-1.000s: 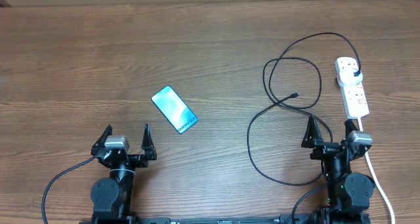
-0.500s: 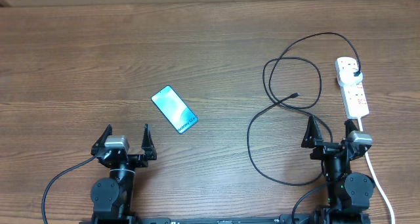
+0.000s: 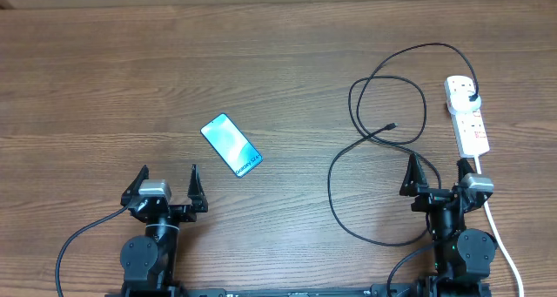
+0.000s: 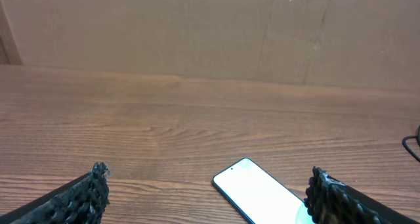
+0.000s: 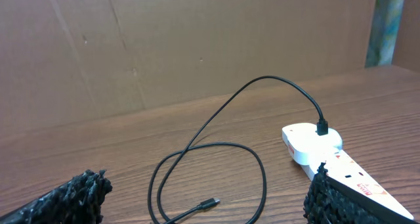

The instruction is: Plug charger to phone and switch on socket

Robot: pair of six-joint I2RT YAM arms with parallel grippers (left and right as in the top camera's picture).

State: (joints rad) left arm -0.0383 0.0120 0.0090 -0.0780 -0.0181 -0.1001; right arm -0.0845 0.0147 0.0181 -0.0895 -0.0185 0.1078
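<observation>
The phone lies flat and angled on the wooden table, left of centre; it also shows in the left wrist view. My left gripper is open and empty, near the front edge, just below-left of the phone. The charger cable loops over the right side, its connector tip lying free and its black plug seated in the white charger adapter on the socket strip. In the right wrist view the cable, tip and strip show. My right gripper is open and empty, below the loops.
The strip's thick white cord runs down the right side past my right arm. A brown cardboard wall stands behind the table's far edge.
</observation>
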